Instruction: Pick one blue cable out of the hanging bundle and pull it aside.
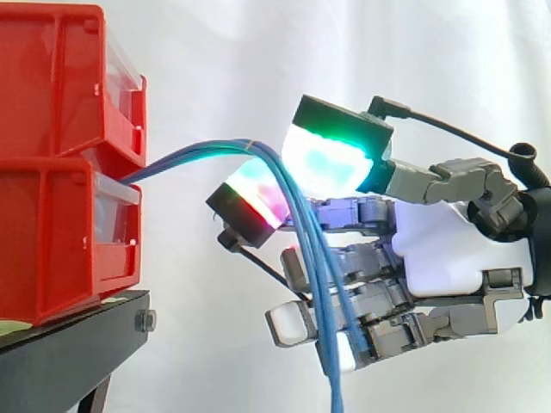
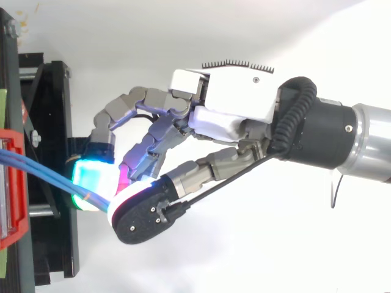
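Blue cables point(image 1: 318, 284) pinched in hand point(image 1: 435, 245), ends cropped

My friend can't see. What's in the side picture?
A robot hand reaching in from the right pinches a bunch of blue cables between two glowing fingertips. The cables come out of stacked red bins on the left and hang down in front of the hand.

2 stacked red bins point(image 1: 52, 241) rest on the black stand point(image 1: 69, 348).
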You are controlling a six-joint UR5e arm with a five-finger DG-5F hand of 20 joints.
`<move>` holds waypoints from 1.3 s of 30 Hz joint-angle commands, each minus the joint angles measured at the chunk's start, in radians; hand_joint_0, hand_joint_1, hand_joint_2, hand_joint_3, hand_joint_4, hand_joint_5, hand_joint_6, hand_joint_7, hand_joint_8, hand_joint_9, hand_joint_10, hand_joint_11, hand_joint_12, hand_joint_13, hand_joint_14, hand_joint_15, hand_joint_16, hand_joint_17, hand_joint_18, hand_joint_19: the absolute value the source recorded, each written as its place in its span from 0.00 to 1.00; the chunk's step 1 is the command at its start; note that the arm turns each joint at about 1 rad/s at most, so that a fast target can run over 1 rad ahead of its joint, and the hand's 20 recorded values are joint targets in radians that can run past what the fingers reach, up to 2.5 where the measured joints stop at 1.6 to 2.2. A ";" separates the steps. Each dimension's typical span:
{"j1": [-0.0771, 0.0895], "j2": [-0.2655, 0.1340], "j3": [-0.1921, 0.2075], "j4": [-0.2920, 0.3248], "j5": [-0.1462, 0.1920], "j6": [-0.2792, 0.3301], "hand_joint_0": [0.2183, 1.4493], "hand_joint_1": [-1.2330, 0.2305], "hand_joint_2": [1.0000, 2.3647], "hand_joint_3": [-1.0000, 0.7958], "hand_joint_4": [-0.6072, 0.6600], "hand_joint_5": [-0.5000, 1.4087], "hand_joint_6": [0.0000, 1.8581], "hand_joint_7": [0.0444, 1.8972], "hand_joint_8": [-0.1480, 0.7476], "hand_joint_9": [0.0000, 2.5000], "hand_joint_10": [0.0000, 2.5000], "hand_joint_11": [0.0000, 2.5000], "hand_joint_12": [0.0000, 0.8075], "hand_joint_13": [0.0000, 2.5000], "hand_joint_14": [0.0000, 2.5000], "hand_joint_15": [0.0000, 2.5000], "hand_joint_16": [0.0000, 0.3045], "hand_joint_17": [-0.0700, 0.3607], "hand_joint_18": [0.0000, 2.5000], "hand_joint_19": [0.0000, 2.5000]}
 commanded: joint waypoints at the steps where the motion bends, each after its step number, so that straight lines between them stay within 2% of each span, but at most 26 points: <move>1: 0.000 0.000 0.000 0.000 0.000 0.000 0.40 0.29 0.01 0.37 0.20 0.16 0.51 0.54 0.41 0.42 0.01 0.33 0.40 0.36 0.01 0.23 0.14 0.38 0.31 0.26; 3: 0.000 0.000 0.000 0.000 0.000 0.000 0.41 0.29 0.01 0.37 0.19 0.16 0.52 0.54 0.41 0.42 0.01 0.33 0.40 0.36 0.01 0.23 0.14 0.38 0.31 0.26; 6: 0.000 0.000 0.000 0.000 0.000 0.000 0.43 0.32 0.00 0.30 0.20 0.15 0.52 0.49 0.41 0.42 0.01 0.33 0.40 0.36 0.01 0.23 0.14 0.38 0.32 0.26; 7: 0.000 0.000 0.000 -0.002 0.000 0.000 0.45 0.31 0.00 0.28 0.21 0.15 0.52 0.45 0.40 0.42 0.01 0.32 0.40 0.36 0.01 0.23 0.14 0.38 0.33 0.25; 11: 0.000 -0.002 0.000 -0.002 0.000 -0.008 0.45 0.27 0.00 0.28 0.26 0.15 0.51 0.40 0.39 0.42 0.01 0.33 0.40 0.37 0.01 0.23 0.13 0.37 0.35 0.24; 13: 0.000 0.000 0.000 -0.002 0.000 -0.008 0.41 0.21 0.00 0.28 0.30 0.15 0.50 0.39 0.39 0.42 0.01 0.32 0.40 0.37 0.01 0.23 0.13 0.37 0.35 0.24; 17: 0.000 0.000 0.000 -0.002 0.000 -0.008 0.32 0.17 0.00 0.28 0.36 0.14 0.51 0.39 0.41 0.42 0.01 0.34 0.41 0.37 0.01 0.24 0.14 0.38 0.35 0.25; 21: 0.000 0.000 0.000 -0.002 0.000 -0.008 0.25 0.21 0.00 0.28 0.42 0.14 0.52 0.37 0.44 0.42 0.00 0.34 0.44 0.38 0.01 0.24 0.16 0.41 0.36 0.26; 22: 0.000 0.000 0.000 -0.002 0.000 -0.008 0.20 0.26 0.00 0.28 0.44 0.14 0.52 0.35 0.48 0.42 0.01 0.34 0.47 0.38 0.01 0.24 0.18 0.44 0.37 0.26; 24: 0.000 0.000 0.000 -0.002 0.000 -0.008 0.19 0.31 0.00 0.28 0.45 0.14 0.52 0.35 0.49 0.42 0.00 0.33 0.48 0.38 0.01 0.24 0.19 0.46 0.37 0.27; 25: 0.000 0.000 0.000 -0.002 0.000 -0.008 0.18 0.38 0.00 0.28 0.46 0.14 0.52 0.35 0.51 0.43 0.01 0.34 0.50 0.38 0.01 0.24 0.20 0.47 0.37 0.27; 26: 0.000 0.000 0.000 -0.002 0.000 -0.008 0.18 0.38 0.00 0.28 0.46 0.15 0.52 0.35 0.51 0.43 0.01 0.34 0.50 0.38 0.01 0.24 0.20 0.47 0.37 0.27; 28: 0.000 0.000 0.000 -0.002 0.000 -0.008 0.19 0.46 0.00 0.28 0.46 0.15 0.51 0.36 0.52 0.43 0.00 0.34 0.51 0.38 0.01 0.25 0.20 0.48 0.37 0.28; 37: 0.000 -0.002 0.000 -0.008 0.017 -0.028 0.19 0.45 0.00 0.28 0.51 0.15 0.50 0.34 0.52 0.43 0.01 0.34 0.51 0.38 0.01 0.25 0.20 0.48 0.36 0.28; 38: 0.004 -0.008 0.000 -0.023 0.044 -0.048 0.19 0.45 0.00 0.28 0.51 0.15 0.50 0.34 0.52 0.43 0.01 0.34 0.50 0.38 0.01 0.25 0.20 0.48 0.36 0.28; 39: 0.006 -0.008 0.000 -0.023 0.055 -0.055 0.19 0.45 0.00 0.28 0.51 0.15 0.50 0.34 0.52 0.43 0.01 0.34 0.51 0.38 0.01 0.25 0.20 0.48 0.36 0.28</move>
